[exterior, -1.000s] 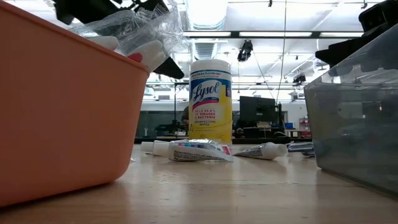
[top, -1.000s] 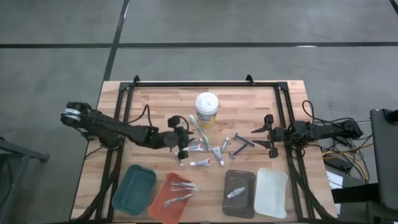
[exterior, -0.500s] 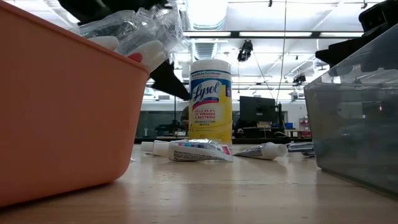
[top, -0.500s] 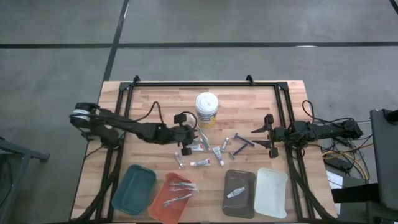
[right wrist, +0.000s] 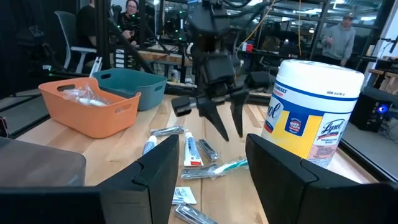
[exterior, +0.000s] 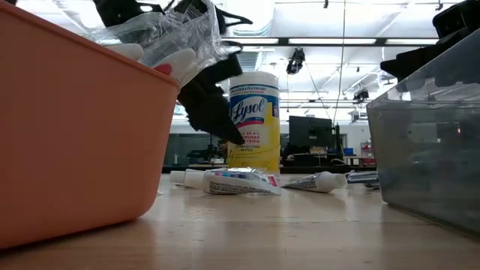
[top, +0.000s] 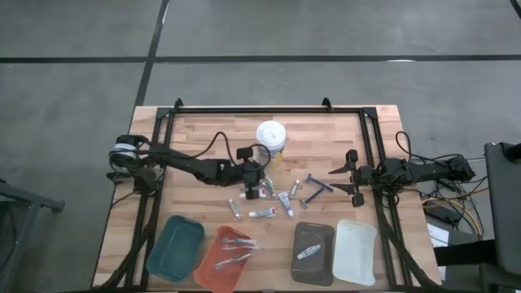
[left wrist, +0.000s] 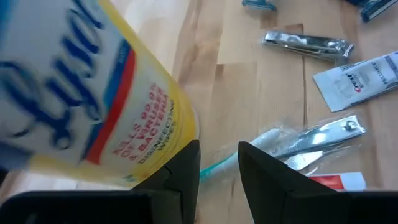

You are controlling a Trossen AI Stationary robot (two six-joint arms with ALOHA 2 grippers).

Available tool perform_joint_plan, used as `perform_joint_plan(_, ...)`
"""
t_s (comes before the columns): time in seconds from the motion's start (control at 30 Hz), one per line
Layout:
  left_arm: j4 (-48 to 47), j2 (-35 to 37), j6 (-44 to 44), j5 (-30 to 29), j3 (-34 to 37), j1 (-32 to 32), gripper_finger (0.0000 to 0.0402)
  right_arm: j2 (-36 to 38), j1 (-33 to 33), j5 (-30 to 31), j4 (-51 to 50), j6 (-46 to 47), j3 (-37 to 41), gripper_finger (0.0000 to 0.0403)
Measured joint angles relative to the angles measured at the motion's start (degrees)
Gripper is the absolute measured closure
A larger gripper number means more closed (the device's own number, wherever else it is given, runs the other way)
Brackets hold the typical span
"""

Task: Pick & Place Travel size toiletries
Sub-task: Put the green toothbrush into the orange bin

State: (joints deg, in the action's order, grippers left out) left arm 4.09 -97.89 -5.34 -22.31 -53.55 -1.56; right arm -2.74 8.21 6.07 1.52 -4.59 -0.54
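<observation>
- Beside the Lysol wipes tub [top: 270,137], the left gripper [top: 254,181] has travelled in from the counter's [top: 203,130] left part over the last second and now hangs low above the loose toiletries.
- Its fingers [right wrist: 217,121] are spread and hold nothing; the left wrist view shows a teal-handled toothbrush in clear wrap [left wrist: 273,144] lying between them, just next to the tub's base.
- That reads as the approach ending and a grasp of the toothbrush [right wrist: 225,167] about to be set up; the tub stands close enough to be nudged.
- Other toiletries lie scattered mid-counter: small tubes [top: 262,213] and dark razors [top: 318,185], untouched.
- Wrapped items already sit in the orange tray [top: 210,268], one in the dark tray [top: 324,268]; the teal tray [top: 175,247] and white tray [top: 355,252] look unfilled.
- At the counter's right edge the right gripper [top: 352,172] waits, fingers spread, empty.
</observation>
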Motion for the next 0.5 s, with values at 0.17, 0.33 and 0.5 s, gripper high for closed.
perform_joint_plan(0.17,-0.12,-3.64,-0.05,0.49,-2.15,0.5,0.0263,0.02,0.02,-0.02,0.0,-0.06,0.01,0.022)
perform_joint_plan(0.33,-0.54,-5.41,0.25,0.55,-3.17,1.05,0.0211,0.02,0.0,0.0,0.0,-0.04,-0.01,0.022)
perform_joint_plan(0.5,-1.15,-5.26,1.12,1.23,-3.22,1.38,0.0163,0.01,0.02,-0.02,0.0,0.04,0.0,0.022)
